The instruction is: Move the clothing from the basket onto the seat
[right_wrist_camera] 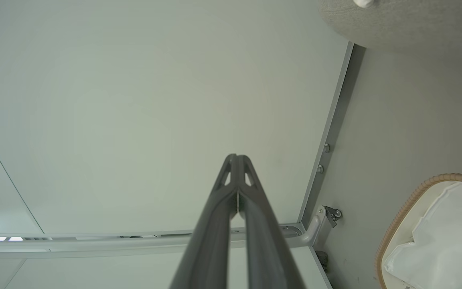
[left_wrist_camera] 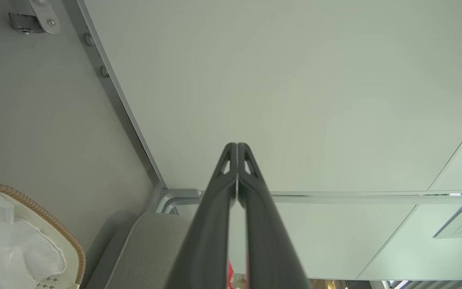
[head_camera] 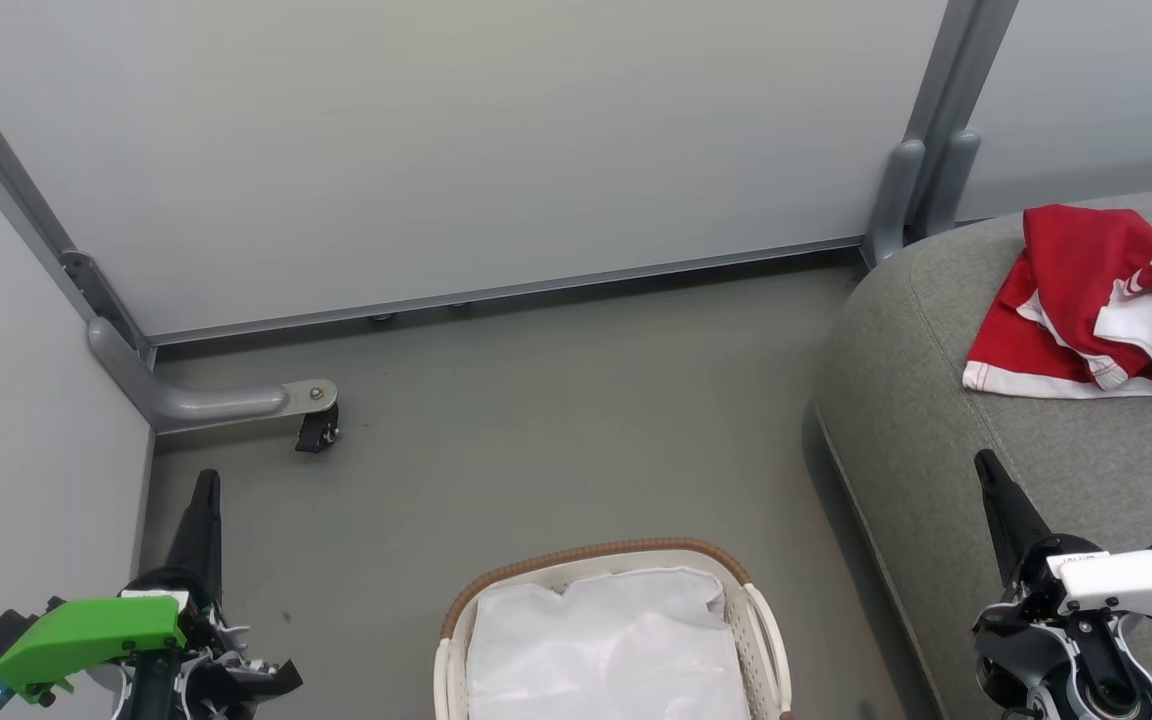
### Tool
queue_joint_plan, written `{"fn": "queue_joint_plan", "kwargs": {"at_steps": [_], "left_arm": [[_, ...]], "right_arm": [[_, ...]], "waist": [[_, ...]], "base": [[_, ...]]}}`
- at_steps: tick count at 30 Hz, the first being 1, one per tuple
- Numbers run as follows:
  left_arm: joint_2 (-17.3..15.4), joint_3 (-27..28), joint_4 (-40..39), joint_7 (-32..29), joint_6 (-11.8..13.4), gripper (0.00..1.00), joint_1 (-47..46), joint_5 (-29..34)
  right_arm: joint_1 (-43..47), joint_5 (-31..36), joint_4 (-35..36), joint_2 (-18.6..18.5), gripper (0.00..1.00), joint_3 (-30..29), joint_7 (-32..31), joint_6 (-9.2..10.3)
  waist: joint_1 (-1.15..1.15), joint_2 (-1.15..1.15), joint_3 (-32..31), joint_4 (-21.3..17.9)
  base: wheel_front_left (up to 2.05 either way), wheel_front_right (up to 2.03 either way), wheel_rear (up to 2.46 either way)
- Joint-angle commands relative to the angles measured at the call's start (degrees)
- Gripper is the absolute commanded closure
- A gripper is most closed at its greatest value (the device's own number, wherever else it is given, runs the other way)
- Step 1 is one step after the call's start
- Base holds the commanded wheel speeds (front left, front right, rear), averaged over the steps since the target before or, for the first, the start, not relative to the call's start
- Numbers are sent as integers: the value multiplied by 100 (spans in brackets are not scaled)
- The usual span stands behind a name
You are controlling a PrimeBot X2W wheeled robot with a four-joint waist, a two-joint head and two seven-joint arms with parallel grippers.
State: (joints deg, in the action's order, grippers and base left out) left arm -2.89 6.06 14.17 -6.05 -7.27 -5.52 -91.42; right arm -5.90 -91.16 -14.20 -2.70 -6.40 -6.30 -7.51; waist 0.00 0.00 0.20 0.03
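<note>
The red and white clothing (head_camera: 1086, 290) lies crumpled on the grey seat (head_camera: 936, 420) at the right of the head view. The white basket (head_camera: 766, 620) with its brown woven rim stands on the floor at the bottom centre, showing its white liner (head_camera: 606, 650) inside. My left gripper (head_camera: 206, 482) is at the lower left, shut and empty, over the floor left of the basket. My right gripper (head_camera: 984, 460) is at the lower right, shut and empty, over the seat's front part, below the clothing. The basket (left_wrist_camera: 68, 241) and seat (left_wrist_camera: 150, 249) show in the left wrist view, the basket (right_wrist_camera: 399, 216) also in the right wrist view.
Pale partition panels (head_camera: 436, 150) close off the back and left. A partition foot with a black caster (head_camera: 316, 430) juts onto the grey floor (head_camera: 556, 420) near my left gripper. A grey post (head_camera: 921, 160) stands behind the seat's corner.
</note>
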Motion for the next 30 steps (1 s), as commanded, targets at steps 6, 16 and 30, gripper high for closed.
{"fn": "queue_joint_plan", "kwargs": {"at_steps": [6,16,30], "left_arm": [[-32,46,-16,-42,-45,100,-104,-118],[-27,48,-16,-48,-45,100,-104,-113],[-22,53,-17,-54,-45,100,-105,-106]], "right_arm": [[-51,-133,32,-34,100,-25,-44,4],[-50,-134,31,-34,100,-25,-44,4],[-50,-134,31,-34,100,-24,-43,3]], "waist": [[0,0,-2,-3],[0,0,-2,-3],[0,0,-2,-3]], "base": [[0,0,0],[0,0,0],[0,0,0]]}}
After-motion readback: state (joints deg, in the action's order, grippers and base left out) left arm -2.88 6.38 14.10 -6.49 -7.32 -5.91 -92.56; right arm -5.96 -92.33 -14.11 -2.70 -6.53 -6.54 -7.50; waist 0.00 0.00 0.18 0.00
